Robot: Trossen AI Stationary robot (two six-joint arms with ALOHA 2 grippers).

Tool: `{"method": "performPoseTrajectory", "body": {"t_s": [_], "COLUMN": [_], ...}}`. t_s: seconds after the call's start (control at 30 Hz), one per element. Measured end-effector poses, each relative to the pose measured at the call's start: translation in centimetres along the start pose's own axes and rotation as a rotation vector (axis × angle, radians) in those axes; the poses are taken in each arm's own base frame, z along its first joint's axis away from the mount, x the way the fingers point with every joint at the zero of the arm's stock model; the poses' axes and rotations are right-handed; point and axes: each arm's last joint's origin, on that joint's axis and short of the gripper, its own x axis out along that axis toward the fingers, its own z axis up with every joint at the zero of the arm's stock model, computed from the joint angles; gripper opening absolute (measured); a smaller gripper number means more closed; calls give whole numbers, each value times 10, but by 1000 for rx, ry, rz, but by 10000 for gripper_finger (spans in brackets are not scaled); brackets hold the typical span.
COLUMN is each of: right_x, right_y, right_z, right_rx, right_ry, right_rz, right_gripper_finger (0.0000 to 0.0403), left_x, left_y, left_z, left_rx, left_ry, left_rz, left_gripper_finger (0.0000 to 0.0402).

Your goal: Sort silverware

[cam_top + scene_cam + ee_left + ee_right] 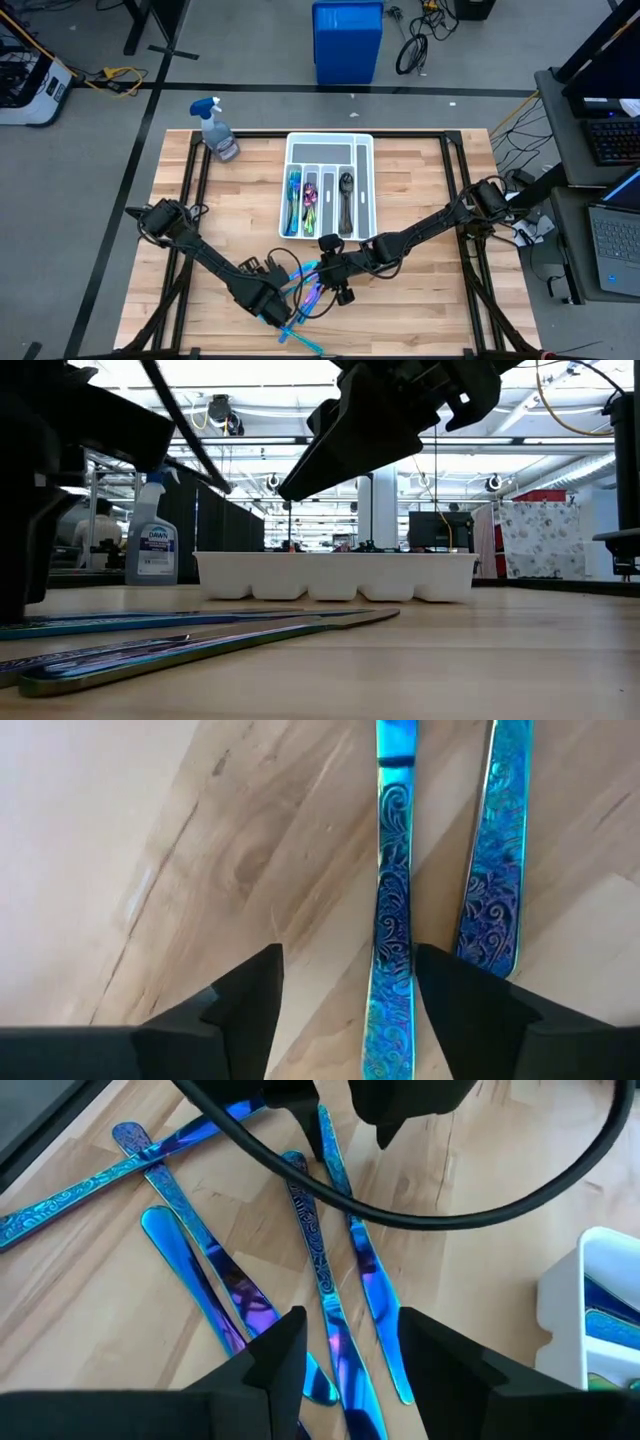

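Note:
Several blue and iridescent silverware pieces (320,1270) lie loose on the wood table near its front edge, also seen in the high view (308,298) and the low view (200,635). My left gripper (345,995) points down over them, open. One blue patterned handle (390,920) lies flat on the table between its fingers, close to one of them. A second handle (497,870) lies just outside. My right gripper (350,1350) hovers open above the same pile, slanting down, with nothing between its fingers. The white tray (366,185) holds sorted silverware (293,195).
A spray bottle (218,130) stands at the table's far left. The tray's wall (335,575) runs across the far middle. The two arms meet close together over the pile (320,275). Bare wood lies to the left and right of the pile.

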Motion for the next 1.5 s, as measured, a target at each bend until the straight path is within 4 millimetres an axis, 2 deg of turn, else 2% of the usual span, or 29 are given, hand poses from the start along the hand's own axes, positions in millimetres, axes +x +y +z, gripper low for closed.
{"method": "performPoseTrajectory", "body": {"t_s": [0.27, 0.43, 0.53, 0.7, 1.0, 1.23, 1.5], "right_x": [0, 0, 0, 0, -1, -1, -1], "right_y": [0, 0, 0, 1, 8, 8, 8], "right_z": [0, 0, 0, 0, 0, 0, 0], "right_rx": [0, 0, -3, -5, -19, -20, -24], "right_ry": [0, 0, 0, 0, 1, 0, 0], "right_rz": [0, 0, 0, 2, 16, 15, 15], "right_gripper_finger": [141, 141, 141, 141, 141, 141, 141], "left_x": [-5, -22, -23, -16, -12, 6, 9], "left_y": [12, 6, 2, -1, 7, 19, 18], "left_z": [-1, 4, 6, 9, 17, 21, 22], "left_rx": [-21, -28, 10, 76, 43, 14, 55], "left_ry": [54, 3, -18, 63, 80, 93, 85], "left_rz": [120, 36, -16, -119, -90, -49, -90], "left_gripper_finger": [216, 216, 216, 216, 216, 216, 203]}}
